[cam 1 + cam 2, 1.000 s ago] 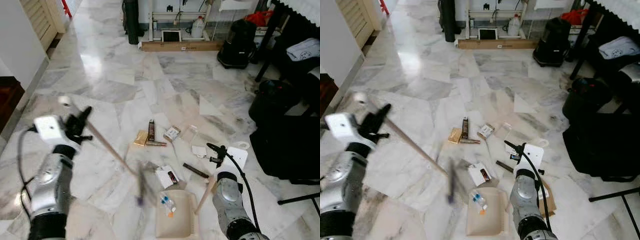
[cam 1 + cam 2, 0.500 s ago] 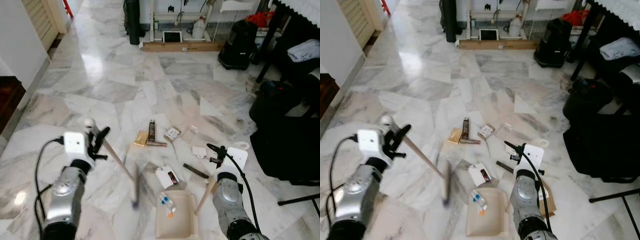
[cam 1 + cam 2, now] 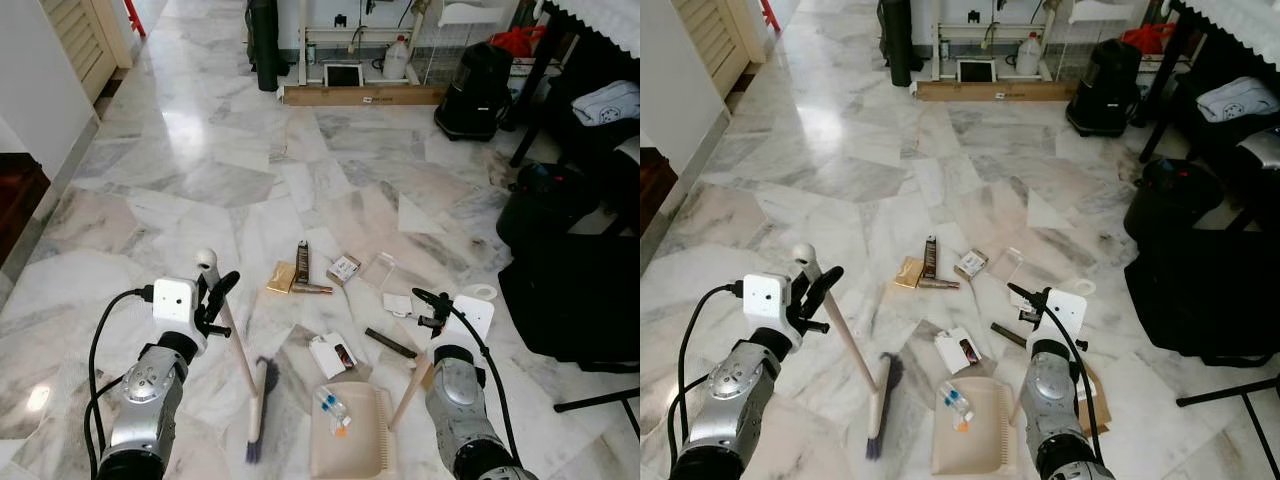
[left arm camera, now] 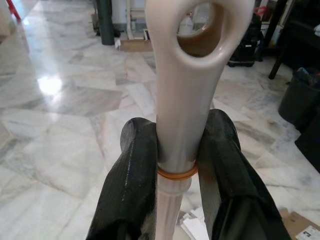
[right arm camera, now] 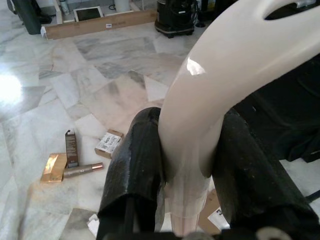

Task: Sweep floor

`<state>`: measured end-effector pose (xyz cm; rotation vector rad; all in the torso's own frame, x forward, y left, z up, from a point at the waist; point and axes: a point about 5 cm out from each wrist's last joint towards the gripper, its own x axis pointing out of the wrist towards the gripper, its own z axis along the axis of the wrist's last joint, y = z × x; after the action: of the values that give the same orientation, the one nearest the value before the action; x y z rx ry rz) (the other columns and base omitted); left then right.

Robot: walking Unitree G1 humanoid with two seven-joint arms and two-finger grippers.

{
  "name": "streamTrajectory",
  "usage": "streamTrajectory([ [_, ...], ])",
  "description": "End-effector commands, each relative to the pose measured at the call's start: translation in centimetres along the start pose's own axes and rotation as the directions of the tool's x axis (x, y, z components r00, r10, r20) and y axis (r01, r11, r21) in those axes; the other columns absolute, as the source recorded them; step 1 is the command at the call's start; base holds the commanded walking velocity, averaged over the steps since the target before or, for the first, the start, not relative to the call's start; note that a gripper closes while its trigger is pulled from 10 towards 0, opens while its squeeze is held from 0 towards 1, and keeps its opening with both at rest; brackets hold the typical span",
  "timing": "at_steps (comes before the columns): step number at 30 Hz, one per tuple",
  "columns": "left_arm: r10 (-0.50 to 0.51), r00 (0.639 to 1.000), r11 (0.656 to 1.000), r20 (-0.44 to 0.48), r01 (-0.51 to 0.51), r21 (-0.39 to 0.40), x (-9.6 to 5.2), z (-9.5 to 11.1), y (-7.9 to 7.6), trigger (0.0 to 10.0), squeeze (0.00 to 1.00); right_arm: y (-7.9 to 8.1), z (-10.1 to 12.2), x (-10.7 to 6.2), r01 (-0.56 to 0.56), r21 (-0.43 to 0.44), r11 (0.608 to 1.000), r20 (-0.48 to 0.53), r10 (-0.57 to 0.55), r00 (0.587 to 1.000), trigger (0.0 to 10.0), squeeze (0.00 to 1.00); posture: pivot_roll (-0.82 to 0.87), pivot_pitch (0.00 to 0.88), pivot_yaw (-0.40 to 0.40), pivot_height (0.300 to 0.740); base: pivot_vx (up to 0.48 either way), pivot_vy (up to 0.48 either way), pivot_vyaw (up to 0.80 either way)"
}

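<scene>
1. 2 grippers are busy: the left gripper (image 3: 212, 296) has its fingers squeezed tight on the broom (image 3: 256, 408) handle, and the right gripper (image 5: 185, 165) is squeezed on the dustpan (image 3: 347, 430) handle.
2. Broom head sits just left of the dustpan, its long stick leaning up to the left.
3. Small boxes (image 3: 344, 267) lie farther off on the marble floor (image 3: 200, 150).

Black bags (image 3: 570, 290) (right); tablet (image 3: 343, 73)
</scene>
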<state>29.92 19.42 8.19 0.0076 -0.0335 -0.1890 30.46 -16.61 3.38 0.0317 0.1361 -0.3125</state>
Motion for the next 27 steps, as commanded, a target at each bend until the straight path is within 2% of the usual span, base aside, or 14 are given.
streamTrajectory([
  [1, 0.000, 1.000, 1.000, -0.026, -0.001, -0.030, 0.1, -0.7, -0.1, 10.0, 0.00, -0.1, -1.4, -0.6, 0.004, 0.006, 1.000, -0.071, -0.003, 0.997, 10.0, 0.00, 0.04, 0.093, -0.023, 0.740, 0.000, 0.000, 0.00],
  [6, 0.011, 0.999, 0.997, -0.031, -0.014, -0.073, 0.3, -1.0, -0.2, 10.0, 0.00, -0.1, -1.4, -0.6, 0.003, 0.009, 1.000, -0.068, -0.003, 0.998, 10.0, 0.00, 0.04, 0.094, -0.022, 0.740, 0.000, 0.000, 0.00],
  [9, -0.002, 0.999, 0.991, -0.032, -0.002, -0.131, 0.5, -1.3, -0.6, 10.0, 0.00, -0.1, -1.4, -0.6, 0.003, 0.011, 1.000, -0.070, -0.003, 0.998, 10.0, 0.00, 0.04, 0.098, -0.020, 0.740, 0.000, 0.000, 0.00],
  [18, -0.079, 0.996, 0.971, -0.040, 0.068, -0.227, 0.6, -1.6, -1.5, 10.0, 0.00, 0.0, -1.4, -0.7, 0.001, 0.013, 1.000, -0.072, 0.000, 0.997, 10.0, 0.00, 0.04, 0.099, -0.019, 0.740, 0.000, 0.000, 0.00],
  [23, -0.094, 0.995, 0.961, -0.040, 0.080, -0.264, 0.7, -1.4, -1.3, 10.0, 0.00, -0.1, -1.5, -0.7, 0.005, 0.013, 1.000, -0.074, -0.004, 0.997, 10.0, 0.00, 0.04, 0.096, -0.017, 0.740, 0.000, 0.000, 0.00],
  [27, -0.091, 0.996, 0.943, -0.014, 0.082, -0.323, 0.7, -0.7, -0.9, 10.0, 0.00, -0.1, -1.5, -0.7, 0.007, 0.013, 1.000, -0.078, -0.006, 0.997, 10.0, 0.00, 0.05, 0.091, -0.014, 0.740, 0.000, 0.000, 0.00],
])
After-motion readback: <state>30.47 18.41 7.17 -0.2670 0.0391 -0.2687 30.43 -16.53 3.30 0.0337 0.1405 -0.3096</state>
